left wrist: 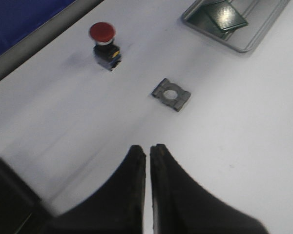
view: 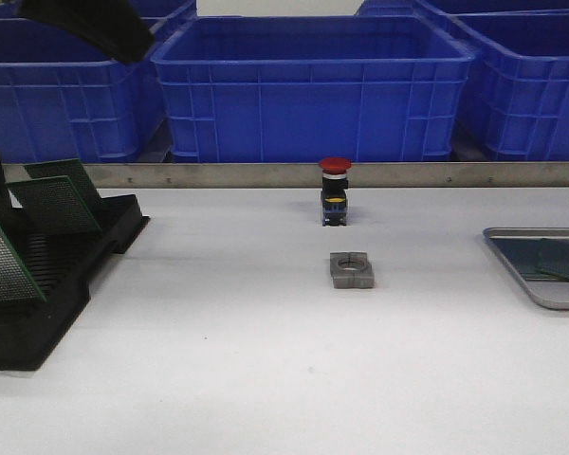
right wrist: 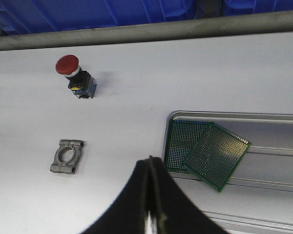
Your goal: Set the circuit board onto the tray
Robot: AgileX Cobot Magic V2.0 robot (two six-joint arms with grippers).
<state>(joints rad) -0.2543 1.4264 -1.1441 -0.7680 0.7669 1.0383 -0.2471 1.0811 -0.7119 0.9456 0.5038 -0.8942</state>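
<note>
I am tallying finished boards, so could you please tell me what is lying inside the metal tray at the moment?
The tray holds two green circuit boards, one overlapping the other, whose covered part is hidden. The tray's far end is out of view.

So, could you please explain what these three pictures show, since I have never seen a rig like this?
It is a two-armed robot at a white table. One camera looks forward over the table; the other two sit on the wrists, looking past the fingers. The left gripper and right gripper are both shut and hold nothing. On the table stand a red push button and a grey metal bracket. At the left a black rack holds green circuit boards. At the right the tray already holds two boards. Blue bins stand behind.
</note>
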